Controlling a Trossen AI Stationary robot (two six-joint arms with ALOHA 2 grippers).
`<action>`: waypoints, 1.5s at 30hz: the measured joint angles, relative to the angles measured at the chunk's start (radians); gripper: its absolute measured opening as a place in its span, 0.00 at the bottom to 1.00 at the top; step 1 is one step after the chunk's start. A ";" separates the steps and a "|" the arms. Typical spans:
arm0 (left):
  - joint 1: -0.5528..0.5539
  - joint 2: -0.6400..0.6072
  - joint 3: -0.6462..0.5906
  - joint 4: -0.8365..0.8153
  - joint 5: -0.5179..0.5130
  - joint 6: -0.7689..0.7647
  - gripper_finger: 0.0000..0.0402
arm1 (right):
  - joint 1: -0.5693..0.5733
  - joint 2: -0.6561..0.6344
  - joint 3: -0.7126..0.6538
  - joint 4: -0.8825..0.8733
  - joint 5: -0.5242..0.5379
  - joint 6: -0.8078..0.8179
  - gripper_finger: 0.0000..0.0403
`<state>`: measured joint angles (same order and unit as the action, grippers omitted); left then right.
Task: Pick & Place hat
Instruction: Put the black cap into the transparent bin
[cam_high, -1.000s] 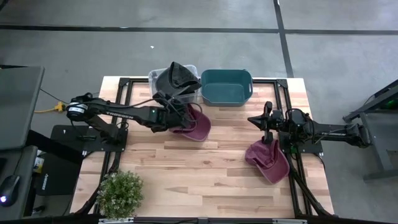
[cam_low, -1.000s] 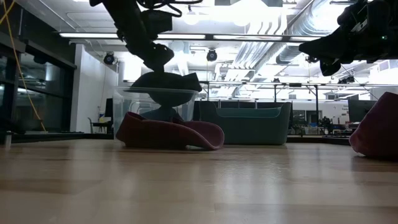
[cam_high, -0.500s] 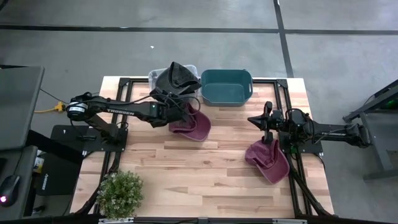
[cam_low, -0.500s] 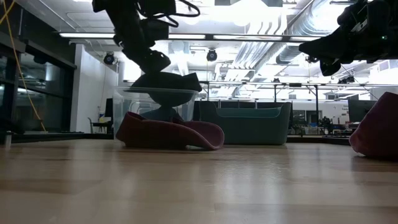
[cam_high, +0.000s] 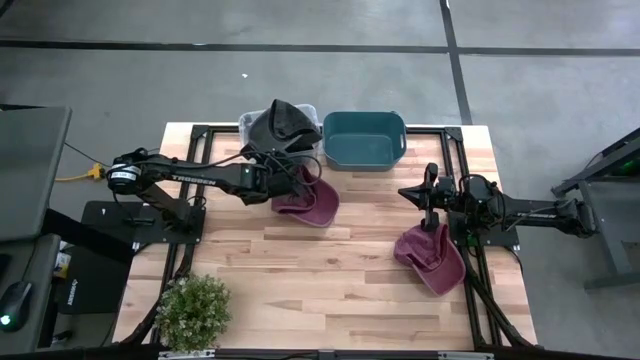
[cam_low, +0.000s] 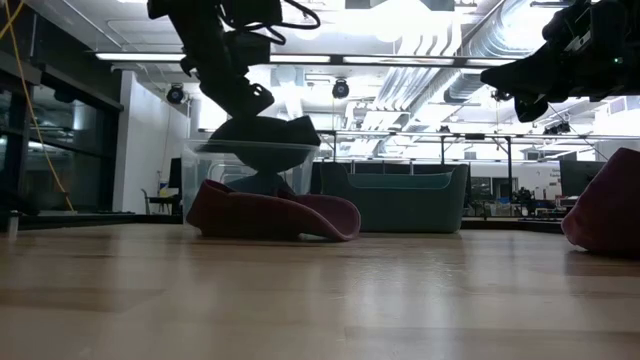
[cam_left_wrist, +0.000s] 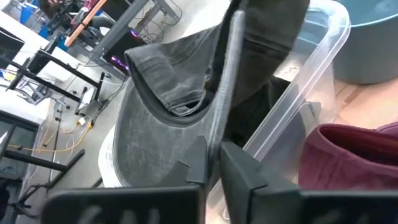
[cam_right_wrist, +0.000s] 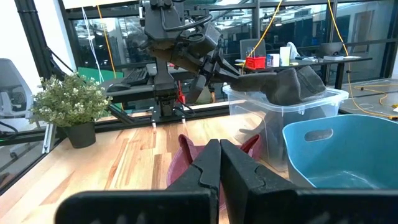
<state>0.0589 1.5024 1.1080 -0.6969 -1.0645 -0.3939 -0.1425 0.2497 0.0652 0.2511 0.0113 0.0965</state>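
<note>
A dark grey hat lies on top of a clear plastic bin at the table's far side; it also shows in the left wrist view and the low view. My left gripper is shut on it from the near side. A maroon hat lies on the table just in front of the bin. A second maroon hat lies at the right. My right gripper hovers shut and empty above the table, to the far side of that hat. My left gripper pinches the grey hat's brim edge between its two fingers. The brim runs away from the fingers, edge on, along them. The hat rests on the clear bin's rim, its crown over the bin.
A teal bin stands right of the clear one at the far edge. A potted plant stands at the near left corner. Bare wood lies between the two maroon hats and along the near edge.
My left gripper has moved a little and closed on the grey hat's brim. The hat has shifted slightly with it on the bin and sits a bit flatter.
</note>
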 joint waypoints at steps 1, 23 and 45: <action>0.000 0.000 0.000 -0.006 -0.001 0.000 0.02 | 0.000 0.000 0.000 0.000 0.000 0.000 0.00; 0.000 0.000 0.000 -0.063 -0.043 0.265 0.00 | 0.000 0.000 0.000 0.000 0.000 0.000 0.00; 0.089 0.000 0.000 0.071 0.050 0.469 0.00 | 0.000 0.000 0.000 0.000 0.000 0.000 0.00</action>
<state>0.1476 1.5024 1.1076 -0.6255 -1.0150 0.0746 -0.1425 0.2497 0.0650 0.2512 0.0109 0.0964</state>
